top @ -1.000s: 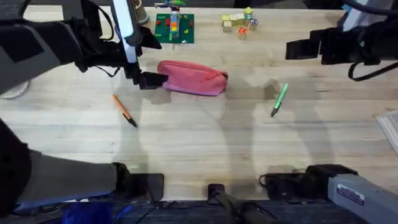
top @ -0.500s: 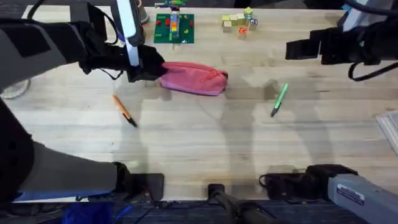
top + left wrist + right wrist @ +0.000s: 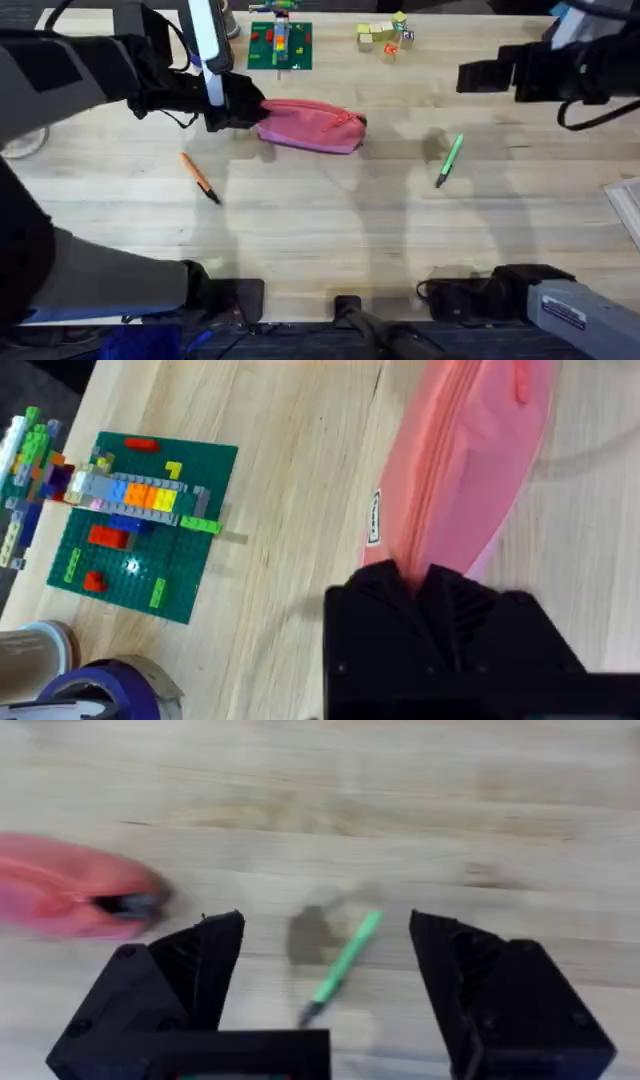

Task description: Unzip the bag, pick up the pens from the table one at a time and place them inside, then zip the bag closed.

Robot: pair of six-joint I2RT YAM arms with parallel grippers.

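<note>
Two arms, one job each: your left gripper is at the bag's near-left end, your right gripper hangs high over the right side of the tabletop.
Left gripper state: clenched on the left tip of the bag, its fingers pinching the fabric just where the zipper seam runs in; it has only cloth, not the pull tab itself.
Right gripper state: released, jaws wide apart, holding nothing.
Bag position: it lies on the tabletop in front of the green brick plate, long axis running left to right, zipper on top and apparently not opened yet.
Key relation: the zipper runs away from your left gripper toward the right, so any opening pull goes along that axis, leftward.
Nearer arm for the far end: the right one; the bag's right end lies left of it and nearer the middle.
Orange pen: on the tabletop below the left gripper, slanted.
Green pen: right of the bag, tilted near upright, framed between the right jaws in the wrist view, though well below them.
</note>
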